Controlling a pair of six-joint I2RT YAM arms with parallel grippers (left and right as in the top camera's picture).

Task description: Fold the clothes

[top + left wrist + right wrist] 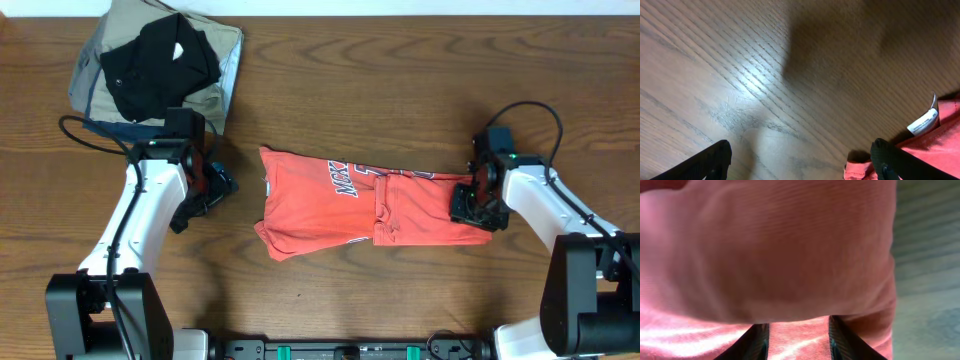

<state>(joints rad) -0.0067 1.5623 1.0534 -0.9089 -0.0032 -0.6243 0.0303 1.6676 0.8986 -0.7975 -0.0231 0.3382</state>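
Nearest the left wrist lens: left gripper (pixel 800 160) splayed wide over the bare wooden table (pixel 765 75), nothing between its two black fingers (pixel 715 157). Just past the right-hand finger, a corner of the coral-red T-shirt (pixel 945 132), with the white neck tag (pixel 923 121) sticking up off its edge. Close to the cloth, not seen touching it.

Nearest the right wrist lens: right gripper (pixel 797 340) part open at the T-shirt (pixel 780 255), red fabric showing between the dark fingers (pixel 757 342) and bulging up beyond them to fill almost the whole view. A strip of table along the right edge.

From overhead, front to back: T-shirt (pixel 320 205) lying across the middle of the table (pixel 400 80), folded into a long band, navy-and-white lettering (pixel 345 180) facing up near its far edge. Left gripper (pixel 215 185) near the band's left end, right gripper (pixel 472 205) at its right end, on the cloth. Farther back, in the far left corner, a heap of folded clothes: black garment (pixel 160 55) on top, khaki garment (pixel 225 45) beneath, light blue garment (pixel 88 85) and navy garment (pixel 110 128) peeking out at the edges, well apart from the T-shirt.
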